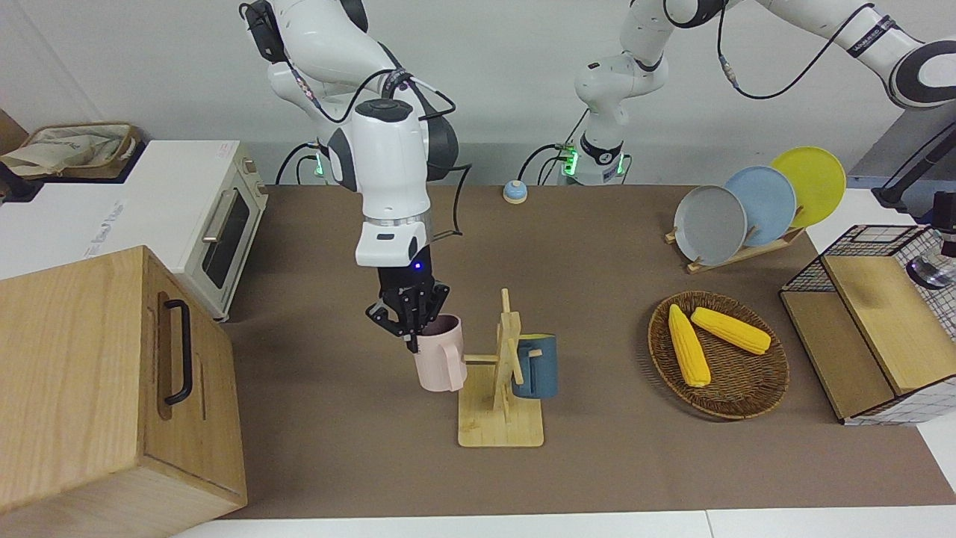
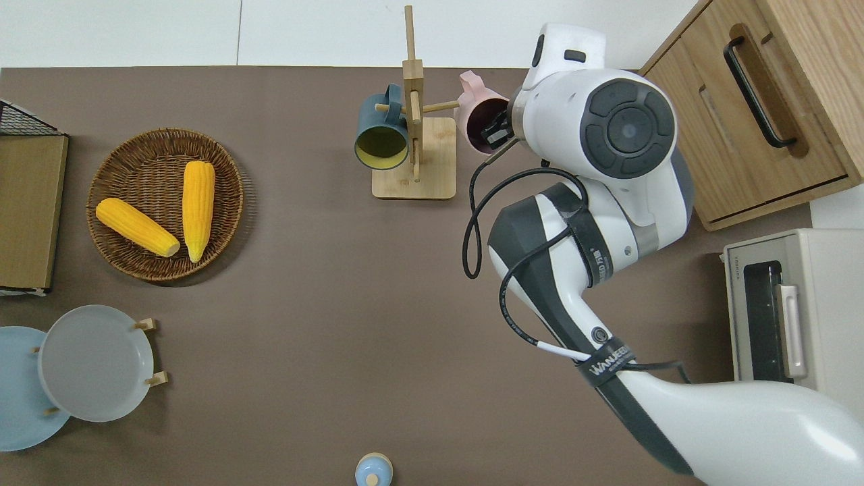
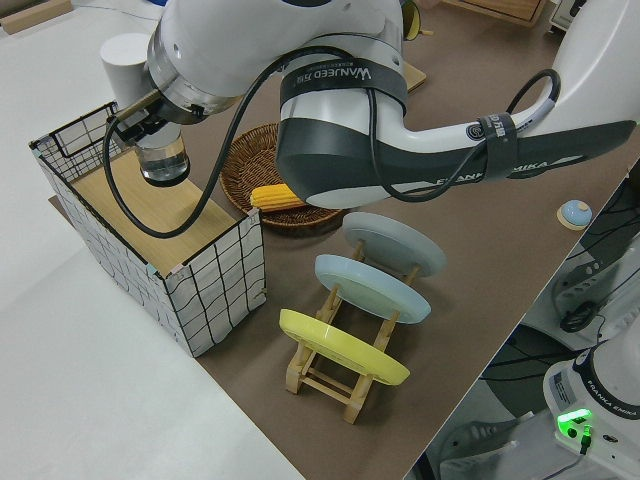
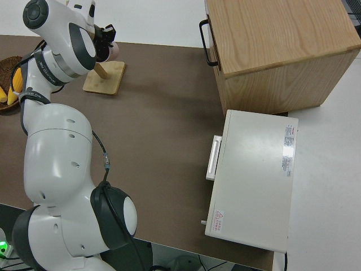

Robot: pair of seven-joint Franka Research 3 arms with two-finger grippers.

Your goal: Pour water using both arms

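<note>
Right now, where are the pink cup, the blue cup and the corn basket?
pink cup [image 1: 442,368]: front view, on its side wall.
blue cup [image 1: 539,370]: front view, on its side wall.
corn basket [image 1: 747,388]: front view, on bare woven bottom.

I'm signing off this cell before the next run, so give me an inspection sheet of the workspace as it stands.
Surface: brown table mat, no spills seen.
Job's things: pink mug and blue mug on wooden mug rack.
Clutter: wicker basket with two corn cobs; plate rack with three plates.
Grippers: right gripper at the pink mug's rim; left arm over the wire crate.
Cables: black cable looped along the right arm.
Surroundings: toaster oven, wooden cabinet.
</note>
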